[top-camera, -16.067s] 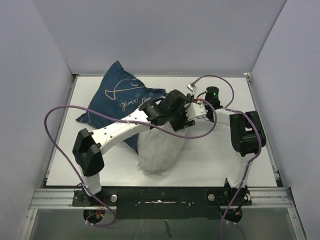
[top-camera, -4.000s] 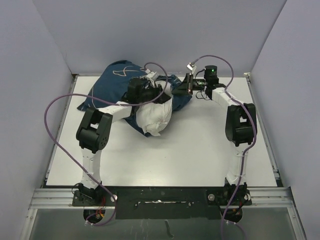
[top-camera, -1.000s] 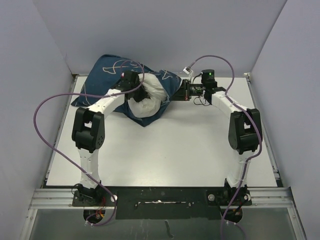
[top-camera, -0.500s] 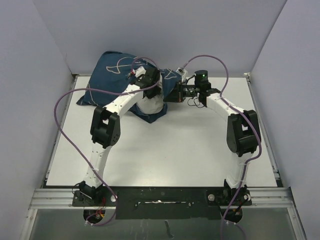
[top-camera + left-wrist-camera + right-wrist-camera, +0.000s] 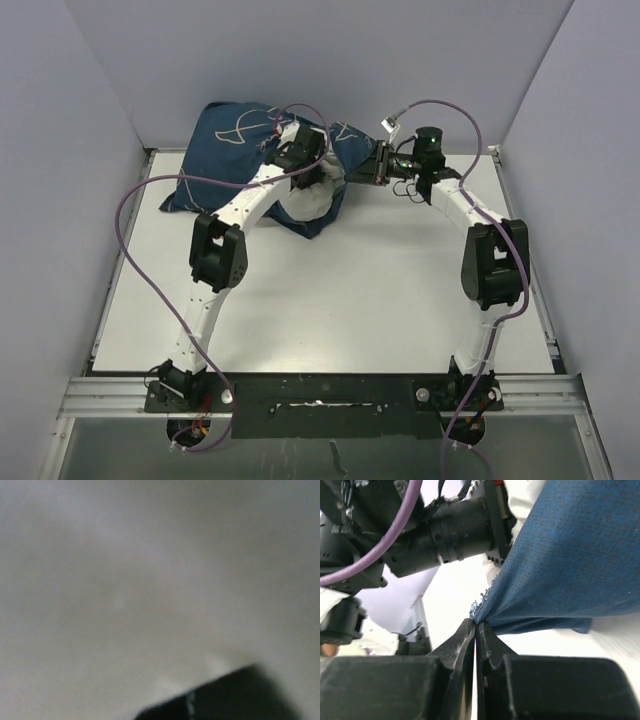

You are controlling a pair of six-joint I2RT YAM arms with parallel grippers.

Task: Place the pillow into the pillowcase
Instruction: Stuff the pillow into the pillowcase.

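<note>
White table (image 5: 350,300), walled on 3 sides in pale lilac-grey, carries everything along its far edge. The right gripper (image 5: 475,623) has its jaws clenched on a frayed edge of the pillowcase (image 5: 570,555), and the navy cloth is drawn to a taut point there. From above, that pinch sits at the sack's right-hand end, about midway along the far edge.

The left gripper (image 5: 310,175) is pushed nose-first into the pillow (image 5: 305,207) at the sack's mouth. Its wrist view gives only blurred white cloth filling the lens and 1 dark shape at the bottom, so I cannot tell whether it is clamped or released.

Only a white bulge of pillow shows, with navy fabric under and around it. The sack's other end swells toward the far-left corner, against the back wall (image 5: 320,70).
</note>
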